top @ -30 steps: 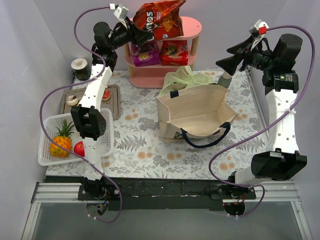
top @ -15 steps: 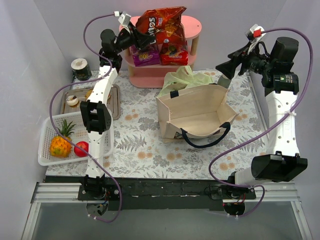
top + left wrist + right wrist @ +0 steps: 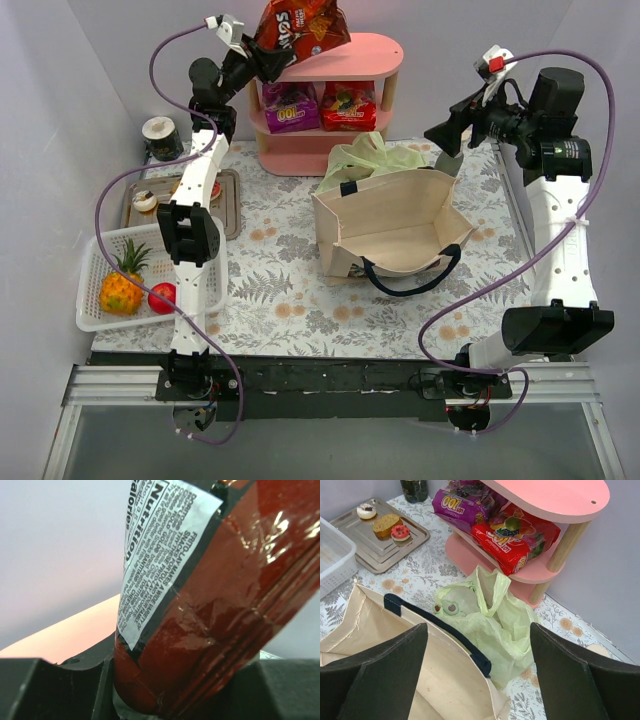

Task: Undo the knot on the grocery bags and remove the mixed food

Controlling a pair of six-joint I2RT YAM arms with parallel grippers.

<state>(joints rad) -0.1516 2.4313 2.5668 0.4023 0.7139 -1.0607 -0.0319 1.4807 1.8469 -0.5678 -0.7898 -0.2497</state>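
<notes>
**Holding a Red Snack Packet High Behind the Tote**

The beige tote (image 3: 400, 228) stands open-mouthed in the middle of the table. Its inner floor is in view and a navy strap (image 3: 412, 282) droops over its near side. The pale green plastic bag (image 3: 487, 617) slumps crumpled against the tote's far wall, with handle loops poking upward. Whether they are tied into a knot I cannot tell.

Behind the tote stands the pink shelf (image 3: 345, 55). Its lower tier holds a purple packet (image 3: 292, 106) and a second red packet (image 3: 349, 103) side by side. Left of the tote lies a metal tray (image 3: 380, 552) with three pastries (image 3: 386, 525). Nearer than the tray sits a white mesh basket (image 3: 95, 250) containing a pineapple (image 3: 120, 290) and a red round fruit (image 3: 162, 296).

The left gripper (image 3: 262, 52) is raised behind and left of the tote, above the shelf's top tier. It is clamped on one end of the red snack packet (image 3: 200, 605), whose other end reaches over that tier. The right gripper (image 3: 477, 630) hovers high behind the tote's right corner. Its fingers (image 3: 380, 680) are spread wide and hold nothing, and they point nearly level to the left, above the plastic bag and the tote's far rim.

Grey walls (image 3: 60, 120) close in left, right and behind the tote. The floral tabletop (image 3: 290, 300) shows from the tote's near side to the table's near edge, and between tote and basket.
</notes>
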